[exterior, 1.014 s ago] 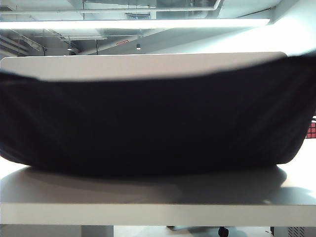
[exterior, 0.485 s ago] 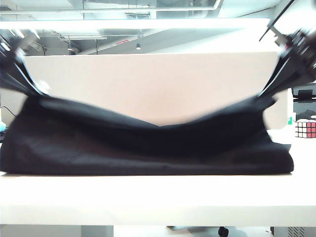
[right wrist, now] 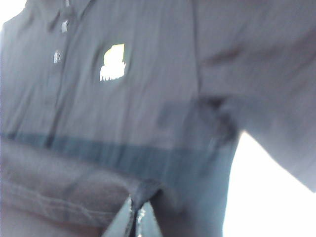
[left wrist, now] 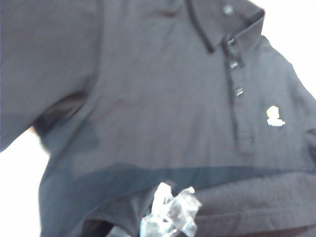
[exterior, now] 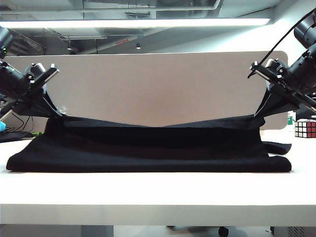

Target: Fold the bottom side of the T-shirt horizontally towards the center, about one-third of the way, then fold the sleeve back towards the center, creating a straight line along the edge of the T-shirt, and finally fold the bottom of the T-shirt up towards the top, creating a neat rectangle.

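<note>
You've got both grippers, left [exterior: 55,112] & right [exterior: 257,114], clamped on the bottom of the T-shirt [exterior: 158,127], hem stretched sideways between them, collar [left wrist: 207,29] beyond.

low table-edge view faces arms; both wrist views overlook the t-shirt [exterior: 148,148]
</note>
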`<state>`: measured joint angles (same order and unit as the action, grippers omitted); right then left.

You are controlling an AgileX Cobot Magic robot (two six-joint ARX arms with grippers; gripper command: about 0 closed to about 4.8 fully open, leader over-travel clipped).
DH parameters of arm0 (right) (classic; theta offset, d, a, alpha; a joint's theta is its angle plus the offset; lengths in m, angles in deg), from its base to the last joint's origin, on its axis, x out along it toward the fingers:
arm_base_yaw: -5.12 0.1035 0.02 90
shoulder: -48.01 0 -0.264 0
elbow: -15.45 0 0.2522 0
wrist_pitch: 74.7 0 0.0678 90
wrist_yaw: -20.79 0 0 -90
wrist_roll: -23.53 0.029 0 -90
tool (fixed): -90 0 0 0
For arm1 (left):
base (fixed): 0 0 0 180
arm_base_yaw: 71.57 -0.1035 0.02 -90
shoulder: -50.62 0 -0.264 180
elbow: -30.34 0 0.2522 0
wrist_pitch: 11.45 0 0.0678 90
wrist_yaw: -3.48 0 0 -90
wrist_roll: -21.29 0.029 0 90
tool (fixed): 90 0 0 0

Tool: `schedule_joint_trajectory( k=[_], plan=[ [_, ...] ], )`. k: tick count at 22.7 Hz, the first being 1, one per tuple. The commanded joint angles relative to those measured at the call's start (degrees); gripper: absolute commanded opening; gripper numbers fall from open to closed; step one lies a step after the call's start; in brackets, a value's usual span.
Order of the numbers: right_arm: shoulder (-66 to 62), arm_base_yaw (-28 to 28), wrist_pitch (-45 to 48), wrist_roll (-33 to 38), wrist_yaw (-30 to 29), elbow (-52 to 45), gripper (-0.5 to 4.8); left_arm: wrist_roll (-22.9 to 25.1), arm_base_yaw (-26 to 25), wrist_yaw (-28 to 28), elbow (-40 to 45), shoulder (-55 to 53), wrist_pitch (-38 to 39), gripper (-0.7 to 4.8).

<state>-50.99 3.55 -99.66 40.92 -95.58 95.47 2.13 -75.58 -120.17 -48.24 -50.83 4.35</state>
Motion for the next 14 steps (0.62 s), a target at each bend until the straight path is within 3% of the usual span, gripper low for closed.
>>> schedule_joint_trajectory(
  k=[1,2,3,4,5,9,10,11,14],
  plan=[
    [0.24,-1.05,3.89,1.18,1.03,0.31,-0.09,-0.98,0.63,0.09,-2.12,-2.49,-3.02,-0.06],
    [0.13,-1.11,5.42,1.01,0.96,0.31,-0.09,-0.94,0.68,0.26,-2.89,-3.37,-3.06,-0.06],
    [-0.2,-1.14,8.85,-1.4,0.61,0.28,1.07,-0.26,0.66,1.03,-3.78,-4.09,-3.19,0.86],
    [-0.2,-1.14,10.97,-2.99,1.77,0.31,4.22,2.03,0.46,3.19,-3.8,-3.93,-4.09,3.18],
    [-0.09,-1.18,11.54,-3.04,4.26,0.33,4.79,3.1,-0.04,3.65,-4.07,-3.87,-4.22,4.17],
    [1.01,-7.13,10.51,-2.34,4.57,0.39,4.79,4.22,-4.74,5.64,-4.52,-2.4,-4.42,4.11],
    [0.96,-9.64,10.23,0.39,4.31,0.39,3.79,3.56,-6.69,6.91,-5.03,-2.6,-4.22,3.95],
    [0.52,-11.63,10.12,0.9,3.48,0.39,3.37,1.99,-8.66,6.29,-5.86,-3.65,-4.31,3.95],
    [-1.38,-14.19,10.19,1.53,1.62,0.42,3.37,1.75,-9.75,4.9,-9.25,-7.63,-4.28,3.95]
  ],
)
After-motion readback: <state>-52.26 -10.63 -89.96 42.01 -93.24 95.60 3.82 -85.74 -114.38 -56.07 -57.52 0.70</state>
